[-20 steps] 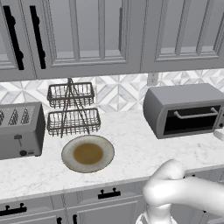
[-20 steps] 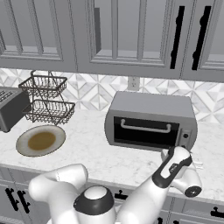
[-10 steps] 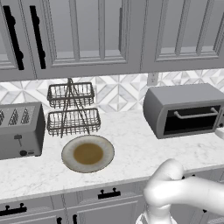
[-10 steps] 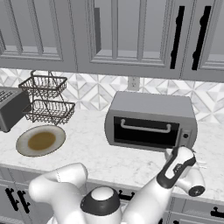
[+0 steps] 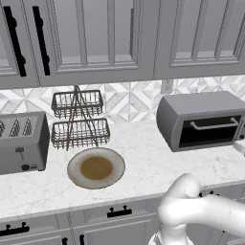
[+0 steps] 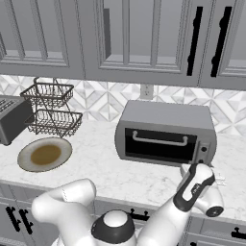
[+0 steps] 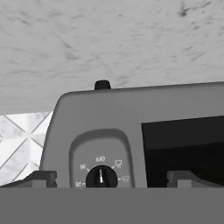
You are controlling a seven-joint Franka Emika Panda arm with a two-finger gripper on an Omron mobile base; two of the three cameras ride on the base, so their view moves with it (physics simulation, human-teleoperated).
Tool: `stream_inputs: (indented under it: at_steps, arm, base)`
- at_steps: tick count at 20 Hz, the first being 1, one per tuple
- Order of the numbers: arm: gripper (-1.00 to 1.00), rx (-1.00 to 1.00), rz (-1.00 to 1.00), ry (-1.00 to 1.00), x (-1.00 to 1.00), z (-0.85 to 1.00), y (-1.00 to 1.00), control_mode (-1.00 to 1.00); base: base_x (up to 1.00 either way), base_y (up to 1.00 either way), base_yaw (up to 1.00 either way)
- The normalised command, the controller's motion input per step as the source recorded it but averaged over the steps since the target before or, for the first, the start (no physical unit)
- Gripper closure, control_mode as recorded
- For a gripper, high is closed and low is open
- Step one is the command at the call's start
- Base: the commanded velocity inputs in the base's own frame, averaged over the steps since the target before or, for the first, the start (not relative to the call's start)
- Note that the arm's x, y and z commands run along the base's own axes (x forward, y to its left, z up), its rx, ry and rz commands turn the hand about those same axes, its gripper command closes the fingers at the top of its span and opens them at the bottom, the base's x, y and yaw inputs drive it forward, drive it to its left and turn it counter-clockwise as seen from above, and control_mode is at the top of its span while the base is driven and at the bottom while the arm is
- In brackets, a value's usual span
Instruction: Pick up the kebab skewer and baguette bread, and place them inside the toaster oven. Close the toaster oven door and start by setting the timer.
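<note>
The robot's hand [image 7: 109, 177] hangs in front of the right end of the toaster oven [image 6: 166, 130], its two dark fingertips [image 7: 39, 178] spread wide apart and holding nothing. In the hand view, which is rolled upside down, a black knob [image 7: 101, 177] with a pale pointer and small white markings around it sits directly between the fingertips, close to them. That knob belongs to the oven's grey control panel [image 7: 98, 131]; the dark glass of the toaster oven door [image 7: 183, 146] lies just beside it.

In the right base view the white arm [image 6: 192, 192] reaches up from below the surface [image 6: 96, 168] edge and ends just in front of the oven's lower right corner. The door [image 6: 158, 144] stands upright and shut, its silver bar handle [image 6: 160, 139] running across the upper part of the glass. I cannot tell what lies behind the dark glass.

The oven stands on a pale marbled surface against a patterned tile wall [image 6: 105, 98], with an outlet [image 6: 146, 90] just above it and grey cabinets [image 6: 139, 38] overhead.

Well to the left of the oven lies a round plate [image 5: 96, 168] with a brown centre. Behind it stands a two-tier wire basket rack [image 5: 78, 119], and left of that a grey four-slot toaster [image 5: 21, 142]. The kebab skewer and baguette bread cannot be made out on the plate or the surface
</note>
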Motion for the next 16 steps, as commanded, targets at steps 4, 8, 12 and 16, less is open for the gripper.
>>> stream_inputs:
  at_steps: [4,8,12,16]
  arm:
    - [-1.0,0.0,0.0,-0.02,0.18,-0.02,0.0,-1.0]
    - [-1.0,0.0,0.0,-0.02,0.08,-0.09,-0.05,-1.0]
    - [-1.0,0.0,0.0,-0.04,0.04,-0.12,-0.09,-1.0]
    - [-1.0,0.0,0.0,-0.05,0.11,-0.07,-0.12,-1.0]
  base:
    - [0.0,0.0,0.0]
    - [0.0,0.0,0.0]
    - [0.0,0.0,0.0]
    - [0.0,0.0,0.0]
